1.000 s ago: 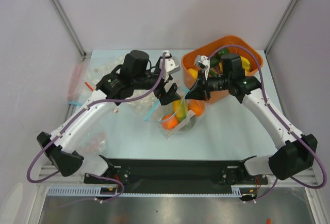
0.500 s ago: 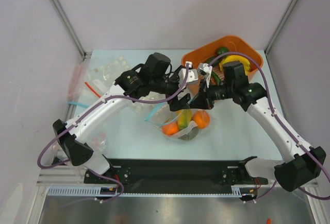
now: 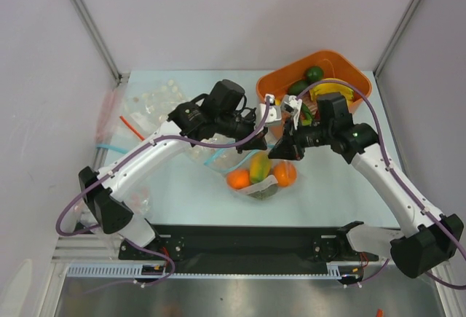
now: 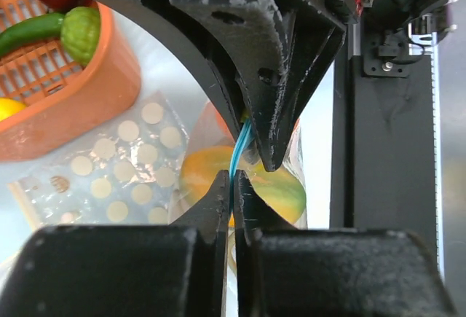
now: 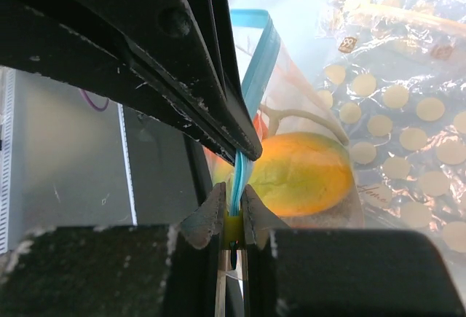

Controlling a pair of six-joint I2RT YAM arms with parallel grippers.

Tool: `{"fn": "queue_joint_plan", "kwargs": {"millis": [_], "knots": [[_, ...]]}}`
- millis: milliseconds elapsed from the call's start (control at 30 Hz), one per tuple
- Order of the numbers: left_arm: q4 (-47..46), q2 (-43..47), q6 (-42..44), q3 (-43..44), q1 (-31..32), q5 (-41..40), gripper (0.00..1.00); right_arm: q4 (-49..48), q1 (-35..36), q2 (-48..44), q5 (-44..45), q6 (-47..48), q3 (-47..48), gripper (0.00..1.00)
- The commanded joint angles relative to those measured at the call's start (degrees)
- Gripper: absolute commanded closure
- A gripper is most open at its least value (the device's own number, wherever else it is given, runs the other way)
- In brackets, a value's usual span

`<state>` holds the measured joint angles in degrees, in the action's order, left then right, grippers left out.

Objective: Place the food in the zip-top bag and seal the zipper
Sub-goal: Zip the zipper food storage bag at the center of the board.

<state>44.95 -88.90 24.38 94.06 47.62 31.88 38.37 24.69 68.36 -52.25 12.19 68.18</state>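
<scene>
a pale table (image 3: 342, 186) carries everything. the left arm (image 3: 145, 158) and the right arm (image 3: 389, 175) both reach inward and meet just in front of an orange basket (image 3: 271, 84) at the far right. the basket holds a green avocado (image 3: 314, 73), bananas (image 3: 333, 88) and a few other pieces too small to name. just in front of it lies the zip-top bag (image 3: 245, 190), clear and soft, mouth toward the arms' meeting point. clear bags printed with white dots (image 3: 156, 102) lie at the far left, one reaching beside the zip-top bag in the left wrist view. inside the zip-top bag sit a yellow-red-green mango (image 3: 258, 165), an orange (image 3: 237, 179) to its left, a second orange (image 3: 285, 173) to its right, and a grey-green bumpy ball (image 3: 266, 192) at the near edge. the zipper (image 5: 256, 62), a thin light-blue strip, runs up from the bag's mouth above the mango. the right gripper (image 5: 233, 202) has its jaws pressed together on this strip, pinching it. the left gripper (image 4: 234, 183) is likewise closed on the same blue strip, with the right gripper's fingers directly opposite and almost touching it.
</scene>
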Motion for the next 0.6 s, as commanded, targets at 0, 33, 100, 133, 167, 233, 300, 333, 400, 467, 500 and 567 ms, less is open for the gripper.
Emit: {"fn": "queue_joint_plan", "kwargs": {"millis": [0,33,100,133,167,233,300,333,400,467,500,567], "knots": [[0.0,-0.3,0.1,0.0,0.2,2.8,1.0,-1.9,0.3,-3.1,-1.1,-1.0,-0.6,0.94],[-0.4,-0.2,-0.2,-0.3,0.3,2.5,1.0,-1.9,0.3,-3.3,-1.4,-1.0,-1.0,0.78],[-2.1,0.2,-0.9,-0.8,0.2,2.7,1.0,-3.0,0.3,-4.8,-1.5,-0.9,-2.3,0.61],[-2.6,1.0,-1.1,-1.4,0.2,2.9,1.0,-3.7,0.3,-5.5,-0.3,-1.4,-3.9,0.51],[-4.1,1.4,-1.6,-1.9,0.2,3.2,1.0,-5.5,0.3,-6.9,0.1,-2.3,-5.0,0.49],[-6.9,3.3,-2.1,-3.9,0.2,3.8,1.0,-8.0,0.0,-8.6,-0.7,-3.6,-8.3,0.46],[-8.8,4.7,-2.8,-5.6,0.2,3.9,1.0,-13.1,-0.2,-11.6,-0.9,-6.7,-11.0,0.43],[-9.6,5.7,-2.9,-7.2,0.2,3.8,1.0,-14.9,-0.3,-12.8,-0.6,-7.7,-12.3,0.42],[-11.1,6.7,-3.2,-8.9,0.2,3.6,1.0,-20.4,-0.3,-16.0,0.9,-11.1,-16.5,0.41],[-11.7,7.6,-3.2,-9.6,0.2,3.7,1.0,-24.8,-0.5,-17.6,1.3,-11.9,-19.5,0.44],[-12.1,7.9,-3.2,-10.3,0.2,3.7,1.0,-25.4,-0.5,-18.3,2.1,-13.2,-19.9,0.46],[-12.4,8.3,-3.4,-10.7,0.2,3.5,1.0,-24.8,-0.5,-18.1,2.9,-12.9,-20.2,0.48]]}}
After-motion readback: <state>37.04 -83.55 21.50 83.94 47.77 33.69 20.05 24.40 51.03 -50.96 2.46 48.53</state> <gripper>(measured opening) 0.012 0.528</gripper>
